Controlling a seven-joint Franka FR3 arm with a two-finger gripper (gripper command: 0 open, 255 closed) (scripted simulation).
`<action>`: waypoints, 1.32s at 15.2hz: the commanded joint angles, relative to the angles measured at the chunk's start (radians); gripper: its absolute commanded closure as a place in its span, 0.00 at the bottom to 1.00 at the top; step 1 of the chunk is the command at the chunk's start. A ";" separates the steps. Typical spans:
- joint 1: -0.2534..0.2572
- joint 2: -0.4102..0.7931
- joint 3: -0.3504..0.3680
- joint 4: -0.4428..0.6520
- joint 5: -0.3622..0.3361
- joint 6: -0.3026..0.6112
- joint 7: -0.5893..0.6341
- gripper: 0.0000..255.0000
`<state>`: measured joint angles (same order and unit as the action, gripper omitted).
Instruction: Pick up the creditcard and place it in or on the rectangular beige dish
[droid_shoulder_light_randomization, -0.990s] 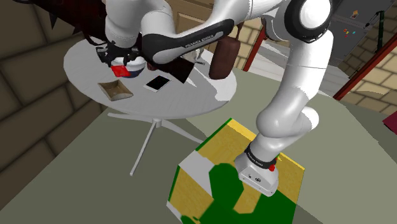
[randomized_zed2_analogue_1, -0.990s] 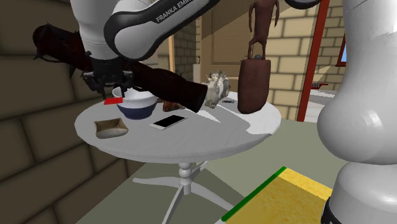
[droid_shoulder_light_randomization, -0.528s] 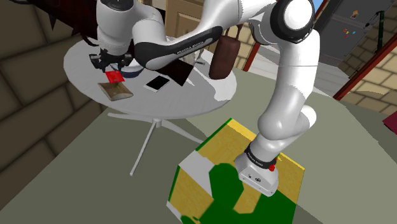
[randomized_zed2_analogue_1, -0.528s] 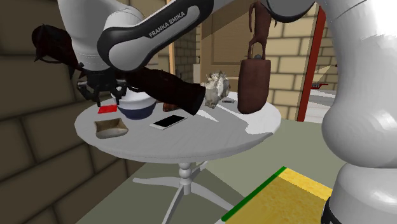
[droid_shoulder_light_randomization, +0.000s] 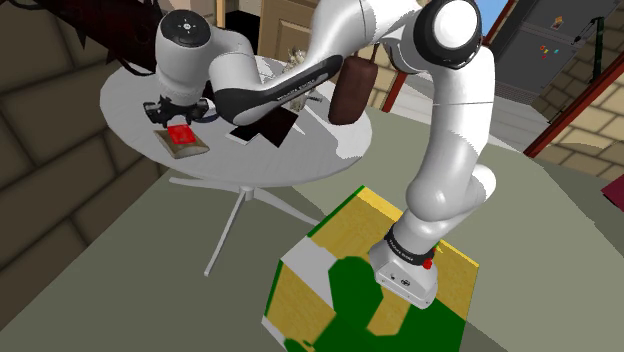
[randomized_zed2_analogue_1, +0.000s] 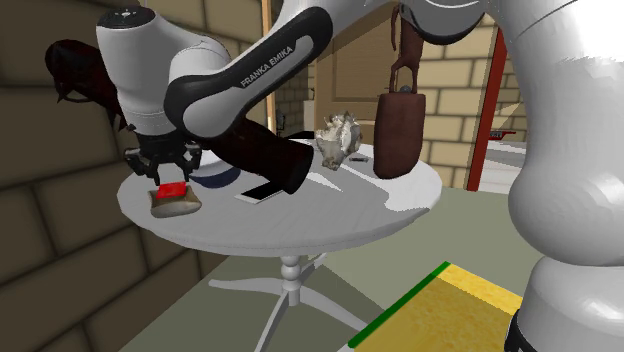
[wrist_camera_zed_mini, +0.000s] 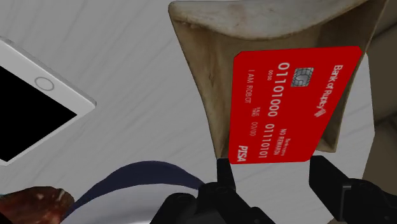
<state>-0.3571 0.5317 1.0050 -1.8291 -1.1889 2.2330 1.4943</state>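
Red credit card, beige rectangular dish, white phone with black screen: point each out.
Red credit card (wrist_camera_zed_mini: 289, 105), wrist view, middle of its printed face.
Beige rectangular dish (wrist_camera_zed_mini: 203, 70), wrist view, inner wall beside the card.
White phone (wrist_camera_zed_mini: 25, 121), wrist view, its black screen.

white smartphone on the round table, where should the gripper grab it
Across its two long edges near the middle, coming straight down from above: the white smartphone lies flat, screen up, on the round white table, too thin for a side pinch.

I have moved the all-black two-finger gripper (wrist_camera_zed_mini: 273, 172) from above the dark blue bowl (randomized_zed2_analogue_1: 218, 177) and lowered it. The red credit card (wrist_camera_zed_mini: 289, 105) is now over the rectangular beige dish (wrist_camera_zed_mini: 200, 70).
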 joint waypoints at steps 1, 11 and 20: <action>0.012 0.019 -0.020 -0.004 -0.026 0.009 0.022 1.00; 0.011 0.017 -0.018 -0.005 -0.025 0.009 0.022 0.00; -0.056 -0.093 0.071 -0.054 0.082 -0.012 -0.016 0.00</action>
<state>-0.3986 0.4540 1.0647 -1.8775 -1.1227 2.2219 1.4882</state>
